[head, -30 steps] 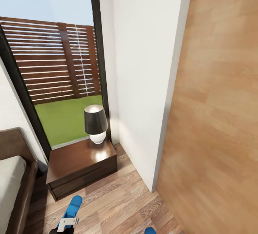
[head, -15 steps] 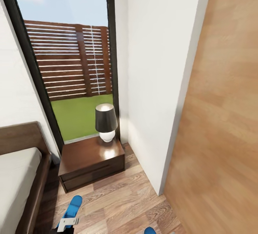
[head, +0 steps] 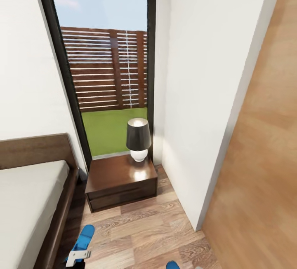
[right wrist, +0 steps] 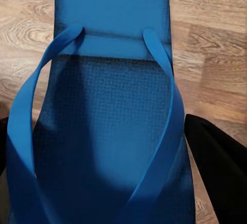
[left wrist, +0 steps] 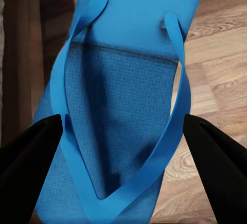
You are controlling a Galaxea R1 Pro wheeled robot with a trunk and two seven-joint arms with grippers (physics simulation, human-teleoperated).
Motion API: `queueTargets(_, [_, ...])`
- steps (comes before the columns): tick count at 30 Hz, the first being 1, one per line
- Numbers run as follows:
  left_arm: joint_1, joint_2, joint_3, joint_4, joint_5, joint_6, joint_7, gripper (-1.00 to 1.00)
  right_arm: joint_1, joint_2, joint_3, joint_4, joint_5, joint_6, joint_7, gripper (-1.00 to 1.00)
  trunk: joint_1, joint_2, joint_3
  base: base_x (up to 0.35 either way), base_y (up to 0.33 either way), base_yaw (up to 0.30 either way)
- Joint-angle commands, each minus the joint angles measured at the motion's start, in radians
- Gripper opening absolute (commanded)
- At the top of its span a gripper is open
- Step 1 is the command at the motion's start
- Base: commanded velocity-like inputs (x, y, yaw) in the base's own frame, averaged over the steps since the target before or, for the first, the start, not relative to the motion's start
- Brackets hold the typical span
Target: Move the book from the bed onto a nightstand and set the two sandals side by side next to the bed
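A bright blue sandal (head: 84,238) hangs low over the wood floor beside the bed (head: 29,203), and my left gripper (head: 77,256) is shut on it. In the left wrist view this sandal (left wrist: 118,80) lies strap-up between the two black fingers (left wrist: 28,149). The tip of the second sandal (head: 173,265) peeks in at the bottom edge. My right gripper (right wrist: 98,147) is shut on that sandal (right wrist: 110,54). A dark brown nightstand (head: 119,184) stands between the bed and the white wall. The book is out of view.
A black-shaded lamp (head: 138,139) stands on the nightstand's back right corner. Behind it is a tall black-framed window (head: 107,67). A white wall (head: 206,96) and a brown wooden door (head: 264,170) close in the right side. Open floor (head: 140,236) lies before the nightstand.
The whole view has swung left, so the bed shows more and the nightstand, lamp and window sit further right in the picture. Both sandals keep their place in the grippers.
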Motion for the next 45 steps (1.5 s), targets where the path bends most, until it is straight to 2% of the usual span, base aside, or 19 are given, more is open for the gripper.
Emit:
queueTargets(1, [-0.001, 0.000, -0.005, 0.001, 0.003, -0.003, 0.004, -1.00, -0.001, 0.000, -0.001, 0.001, 0.001, -0.004, 0.003, -1.00, 0.000, -0.001, -0.002, 0.018, -0.019, 0.291])
queueTargets(12, [-0.001, 0.001, -0.006, 0.001, 0.002, -0.004, 0.004, -1.00, -0.001, 0.000, -0.001, 0.002, 0.001, -0.004, 0.003, -1.00, 0.000, -0.001, -0.002, 0.080, -0.120, 0.280])
queueTargets(27, [-0.001, 0.000, -0.006, 0.002, 0.002, -0.004, 0.004, -1.00, -0.001, 0.000, -0.001, 0.001, 0.001, -0.005, 0.003, -1.00, 0.000, -0.001, -0.002, 0.033, -0.084, 0.055])
queueTargets(38, [-0.001, -0.001, -0.006, 0.002, 0.002, -0.004, 0.004, -1.00, 0.003, 0.000, 0.000, 0.002, 0.002, -0.005, 0.003, -1.00, 0.000, -0.001, -0.002, 0.032, -0.101, 0.186])
queueTargets(45, [0.041, -0.005, -0.007, 0.003, 0.002, 0.000, 0.004, -1.00, 0.006, -0.005, -0.002, 0.002, 0.001, -0.005, 0.003, -1.00, 0.000, -0.001, -0.002, 0.002, -0.005, 0.220])
